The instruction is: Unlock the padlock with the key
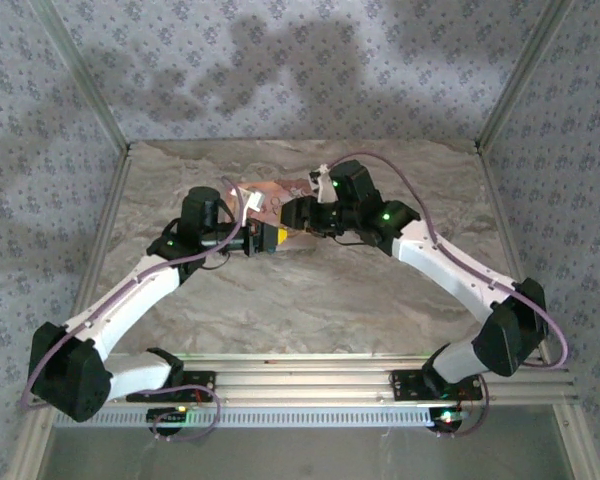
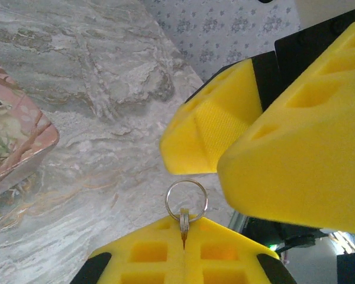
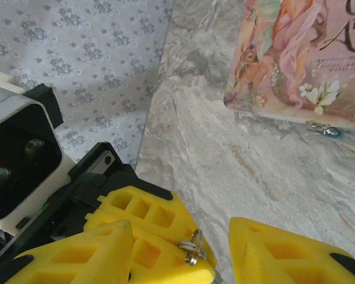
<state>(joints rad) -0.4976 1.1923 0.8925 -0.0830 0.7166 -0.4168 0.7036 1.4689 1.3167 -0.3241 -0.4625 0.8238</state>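
Left tool [image 1: 272,238] pinches the key [image 2: 184,226]; right tool [image 2: 225,148], spread, hovers just beside. Padlock [image 3: 326,130] lies untouched by the box [image 3: 296,59]. Likely regrasping the key; next needs fine alignment.

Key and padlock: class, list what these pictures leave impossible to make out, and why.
Left wrist view: the key is mostly buried in the shut left pincer.
Right wrist view: the padlock by the pink box is too small to judge its loop.
That box runs past the frame's top edge.
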